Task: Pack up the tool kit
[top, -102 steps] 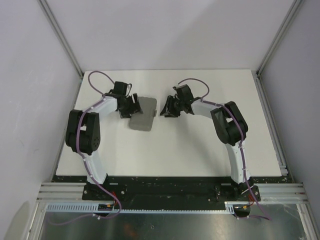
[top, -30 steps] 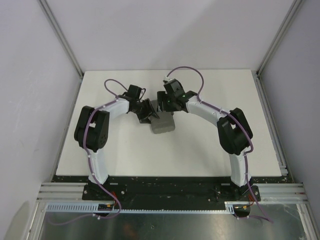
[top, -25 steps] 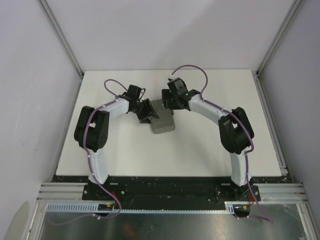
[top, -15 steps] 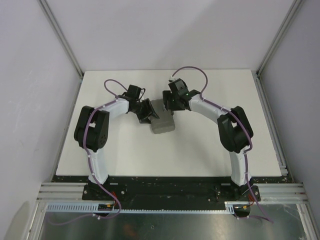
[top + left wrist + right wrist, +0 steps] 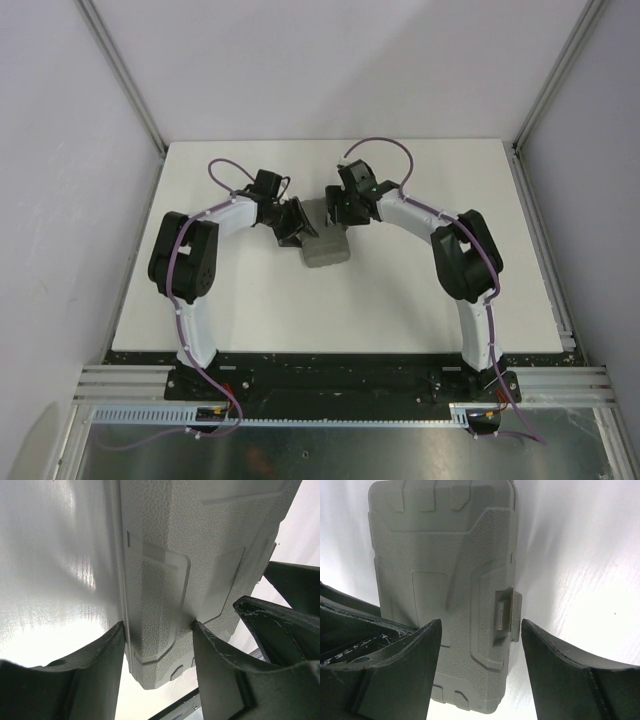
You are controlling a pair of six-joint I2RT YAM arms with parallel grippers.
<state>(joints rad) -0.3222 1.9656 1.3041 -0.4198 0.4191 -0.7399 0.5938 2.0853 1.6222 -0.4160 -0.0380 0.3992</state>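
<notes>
The tool kit case (image 5: 327,250), small, grey and closed, lies on the white table near the middle. No red-and-black tools show. My left gripper (image 5: 299,228) is at the case's left side. In the left wrist view (image 5: 157,630) its two fingers press against a raised edge of the case (image 5: 170,575). My right gripper (image 5: 341,211) is over the case's far end, open. In the right wrist view (image 5: 480,627) one finger is over the case lid (image 5: 445,575) and the other stands just outside the side latch (image 5: 509,614).
The white table (image 5: 420,300) is enclosed by pale walls with metal frame posts at the back left and right. Both arm bases sit on the black rail at the near edge. Purple cables loop above both wrists.
Since 3.4 s ago the case and my left gripper have shifted right toward the table's middle. In the last second the right gripper edged slightly back over the case's far end; the left stays put.
</notes>
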